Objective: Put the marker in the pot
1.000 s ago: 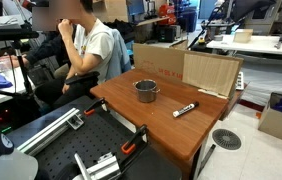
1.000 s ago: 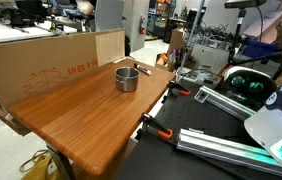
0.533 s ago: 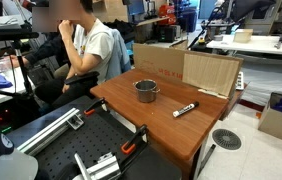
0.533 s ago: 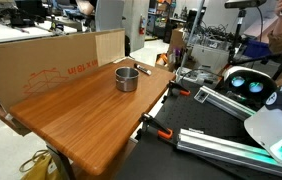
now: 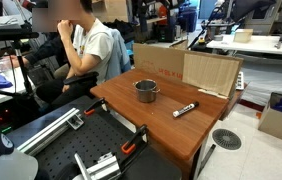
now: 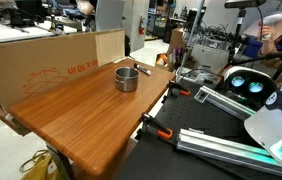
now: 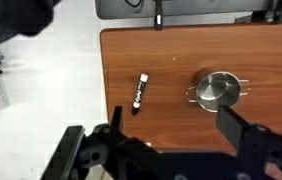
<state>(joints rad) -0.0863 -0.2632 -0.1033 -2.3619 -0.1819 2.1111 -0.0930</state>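
Note:
The black marker (image 5: 185,108) with a whitish band lies flat on the wooden table (image 5: 171,130), to one side of the pot and apart from it. The small silver pot (image 5: 145,91) stands upright near the middle of the table and also shows in an exterior view (image 6: 127,78). In the wrist view the marker (image 7: 139,92) lies left of the pot (image 7: 218,90). My gripper (image 7: 173,125) is open and empty, high above the table, with its two fingers spread over bare wood below both objects. The gripper shows at the top of one exterior view.
A cardboard wall (image 5: 206,72) stands along one table edge and also shows in an exterior view (image 6: 41,65). A person (image 5: 86,45) sits close behind the table. Clamps (image 6: 156,128) grip the black board's edge by the robot base. A box (image 5: 281,118) stands on the floor.
The marker, the pot and the table have not moved. My gripper has moved down and sideways, and a person in the background shifts an arm slightly.

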